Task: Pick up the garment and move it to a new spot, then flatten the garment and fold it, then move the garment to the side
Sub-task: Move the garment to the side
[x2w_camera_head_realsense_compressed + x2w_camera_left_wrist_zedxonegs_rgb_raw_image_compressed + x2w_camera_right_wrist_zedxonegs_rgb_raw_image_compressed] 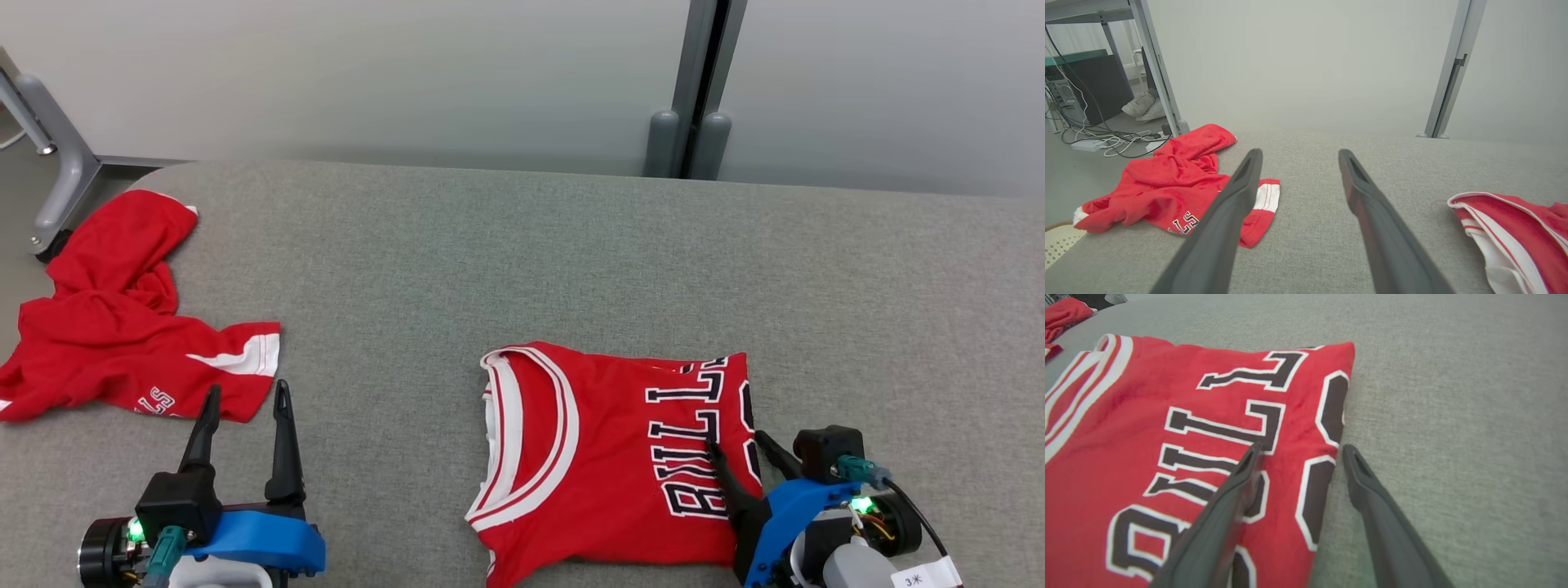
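Folded red jersey [612, 457] on grey surface [522, 261], right gripper [735, 441] jaws spread astride its edge; crumpled red garment [122, 327] far left, left gripper [247, 389] jaws spread, empty.

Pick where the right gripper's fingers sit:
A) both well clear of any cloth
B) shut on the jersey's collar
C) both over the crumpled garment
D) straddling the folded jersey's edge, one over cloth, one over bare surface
D: the right gripper stands open, one finger over the folded jersey, the other over the grey surface beside it.
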